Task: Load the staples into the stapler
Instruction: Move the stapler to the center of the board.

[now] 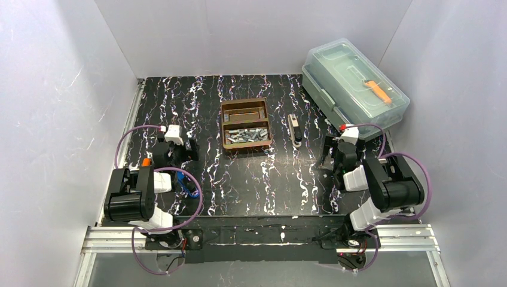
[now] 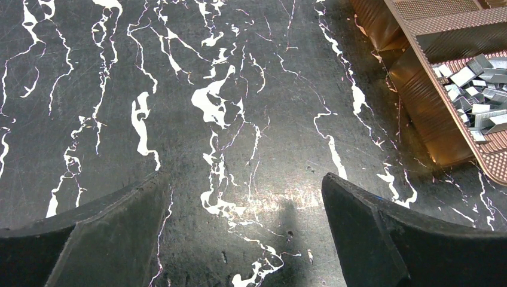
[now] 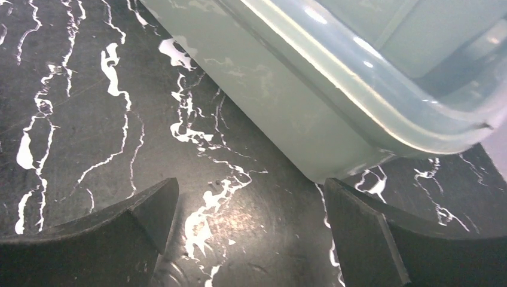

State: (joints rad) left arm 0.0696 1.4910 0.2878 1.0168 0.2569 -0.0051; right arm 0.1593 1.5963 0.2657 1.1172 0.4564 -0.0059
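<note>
The staples (image 1: 247, 135) lie heaped in the near compartment of a brown tray (image 1: 246, 146) at the table's middle back; in the left wrist view the staples (image 2: 478, 89) and the tray (image 2: 430, 128) show at the upper right. A small black and silver stapler (image 1: 294, 130) lies just right of the tray. My left gripper (image 1: 182, 149) is open over bare tabletop, left of the tray, with nothing between its fingers (image 2: 119, 233). My right gripper (image 1: 333, 160) is open too, empty, right of the stapler and close to the clear box (image 3: 311, 113).
A clear lidded plastic box (image 1: 353, 86) with an orange tool inside stands at the back right. The tabletop is black with white marbling. Grey walls close in the left, back and right. A blue item (image 1: 190, 190) lies by the left arm.
</note>
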